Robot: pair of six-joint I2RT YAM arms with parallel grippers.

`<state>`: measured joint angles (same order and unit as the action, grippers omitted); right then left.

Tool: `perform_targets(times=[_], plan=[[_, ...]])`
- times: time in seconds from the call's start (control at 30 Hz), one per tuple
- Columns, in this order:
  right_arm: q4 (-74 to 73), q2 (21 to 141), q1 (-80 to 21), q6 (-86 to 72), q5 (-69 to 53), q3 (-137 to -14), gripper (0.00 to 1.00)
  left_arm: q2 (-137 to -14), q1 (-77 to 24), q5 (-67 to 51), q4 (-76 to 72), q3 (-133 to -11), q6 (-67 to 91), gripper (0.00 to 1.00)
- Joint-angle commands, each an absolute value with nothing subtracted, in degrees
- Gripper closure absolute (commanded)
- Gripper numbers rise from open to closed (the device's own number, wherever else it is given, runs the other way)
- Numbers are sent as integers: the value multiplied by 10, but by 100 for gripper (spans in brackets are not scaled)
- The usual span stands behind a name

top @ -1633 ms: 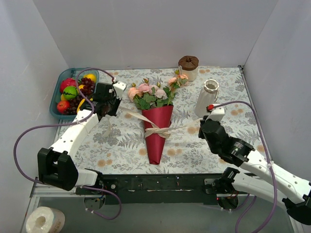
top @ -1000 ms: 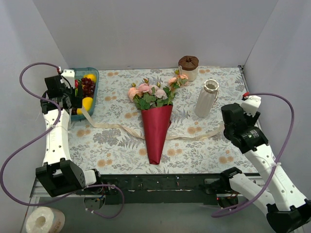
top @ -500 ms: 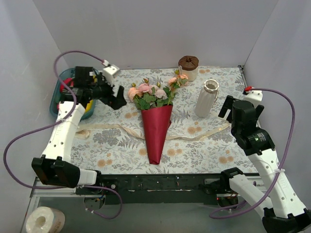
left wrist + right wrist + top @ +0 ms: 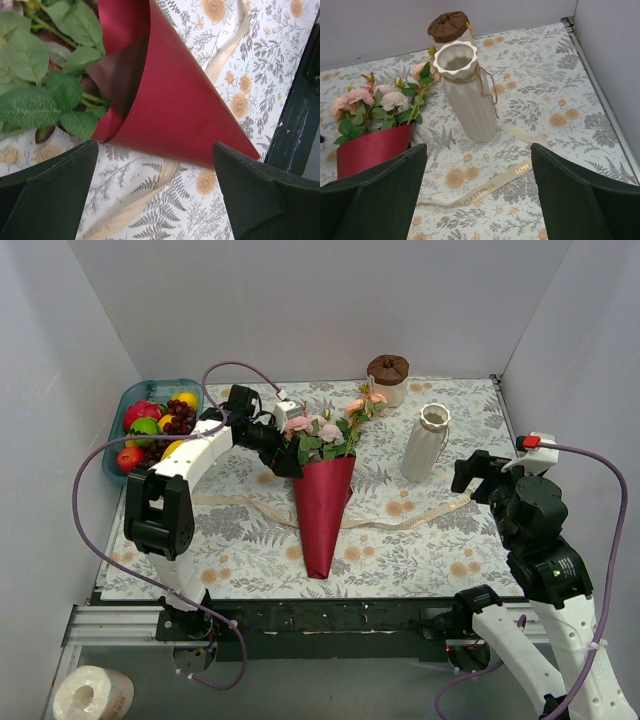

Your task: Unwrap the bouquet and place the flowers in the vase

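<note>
The bouquet lies on the patterned table, its maroon paper cone (image 4: 322, 510) pointing toward me and the flowers (image 4: 315, 430) spilling out the far end. The beige ribbon (image 4: 240, 502) is untied and lies flat under the cone, running out to both sides. My left gripper (image 4: 285, 458) is open at the cone's upper left edge; in the left wrist view the cone (image 4: 165, 100) and leaves (image 4: 35, 90) sit just beyond the empty gripper (image 4: 155, 200). The white ribbed vase (image 4: 425, 445) stands upright to the right. My right gripper (image 4: 472, 475) hangs open near it, above the ribbon (image 4: 485, 187), with the vase (image 4: 465, 95) ahead.
A teal basket (image 4: 150, 430) of fruit sits at the far left. A cream jar with a brown top (image 4: 388, 378) stands behind the vase, also in the right wrist view as the jar (image 4: 451, 25). Grey walls close in on three sides. A metal rail (image 4: 600, 90) edges the table's right side.
Both grippers opened and let go of the ribbon ends, which now lie flat. The left arm swung from the fruit basket over to the bouquet's left side. The right gripper drew back.
</note>
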<state>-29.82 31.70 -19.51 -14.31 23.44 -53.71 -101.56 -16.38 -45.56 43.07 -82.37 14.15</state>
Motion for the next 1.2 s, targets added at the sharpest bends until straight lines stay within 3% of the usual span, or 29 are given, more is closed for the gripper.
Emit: perform_targets(times=[0.0, 0.4, 0.53, 0.63, 0.73, 0.77, 0.93, 1.0, 1.17], plan=[[-287, 300, -194, -135, 190, -539, 9, -1033, -182, -516, 421, -869, 101, 2], [-292, 295, -193, -132, 162, -559, 11, -1086, -194, -486, 399, -868, 100, 2], [-292, 294, -194, -131, 156, -557, 12, -1091, -194, -482, 409, -858, 90, 8], [-290, 298, -194, -131, 153, -557, 13, -1092, -195, -480, 431, -862, 72, 24], [-287, 301, -194, -132, 150, -558, 13, -1099, -195, -481, 463, -876, 58, 47], [-286, 301, -194, -133, 149, -558, 13, -1107, -195, -483, 484, -891, 55, 59], [-282, 303, -194, -134, 143, -556, 14, -1119, -201, -485, 535, -932, 41, 82], [-281, 304, -194, -134, 142, -556, 14, -1110, -206, -469, 537, -939, 47, 100], [-273, 306, -194, -127, 137, -554, 14, -1075, -213, -459, 535, -956, 74, 100]])
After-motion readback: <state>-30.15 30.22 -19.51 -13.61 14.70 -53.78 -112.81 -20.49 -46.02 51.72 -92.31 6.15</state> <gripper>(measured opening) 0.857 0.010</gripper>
